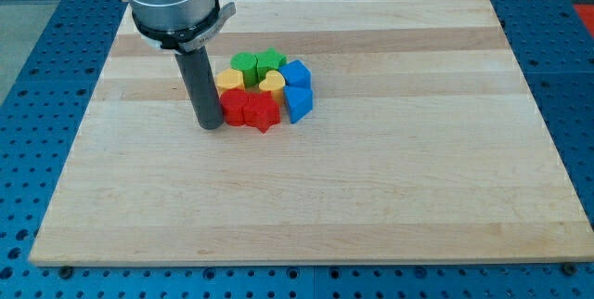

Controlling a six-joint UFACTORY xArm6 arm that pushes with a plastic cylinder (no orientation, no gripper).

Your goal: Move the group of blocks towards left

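A tight cluster of blocks sits a little above the middle of the wooden board (306, 188). At its top are a green round block (244, 62) and a green star block (270, 59). Below them lie a yellow block (229, 81) and a yellow heart block (271, 82). On the view's right are two blue blocks (296, 73) (299, 103). At the bottom are a red block (235, 108) and a red star block (263, 111). My tip (211, 125) rests on the board at the cluster's left edge, touching or nearly touching the red block.
The board lies on a blue perforated table (37, 76) that shows on all sides. The arm's grey metal body (169, 2) hangs over the board's top left part.
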